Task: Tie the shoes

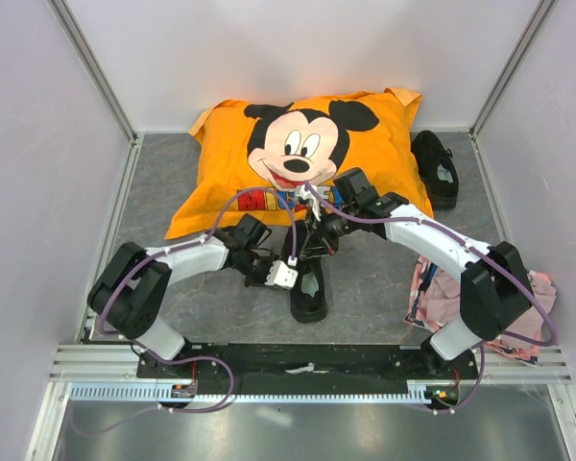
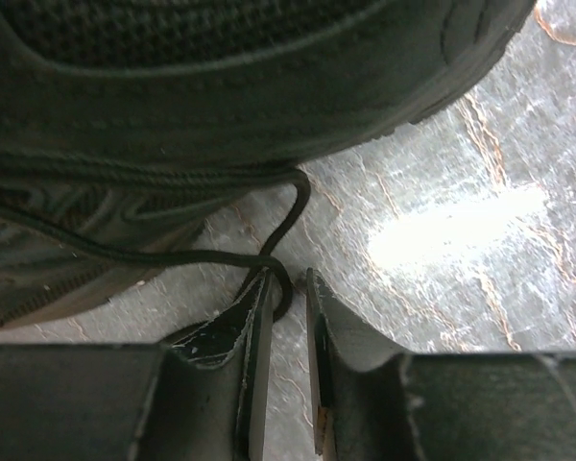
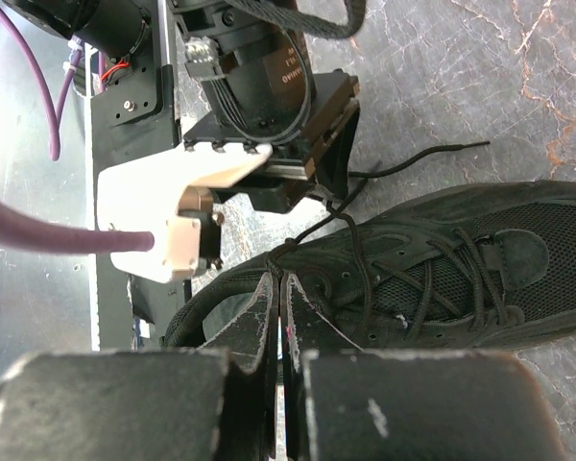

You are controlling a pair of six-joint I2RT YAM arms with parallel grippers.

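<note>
One black shoe (image 1: 309, 293) lies on the grey floor between the arms, and it shows in the left wrist view (image 2: 221, 86) and in the right wrist view (image 3: 461, 259). The other shoe (image 1: 435, 168) rests at the back right beside the pillow. My left gripper (image 1: 295, 266) (image 2: 290, 279) sits low by the near shoe's side. Its jaws stand a narrow gap apart, and a bend of black lace (image 2: 173, 257) curls round the left fingertip. My right gripper (image 1: 313, 250) (image 3: 281, 279) is over the shoe's opening, shut on a lace (image 3: 312, 230) near its top eyelets.
An orange Mickey Mouse pillow (image 1: 307, 154) fills the back of the floor. A pink cloth (image 1: 461, 298) lies by the right arm's base. White walls enclose the cell on three sides. A loose lace end (image 3: 451, 149) trails on the floor beside the shoe.
</note>
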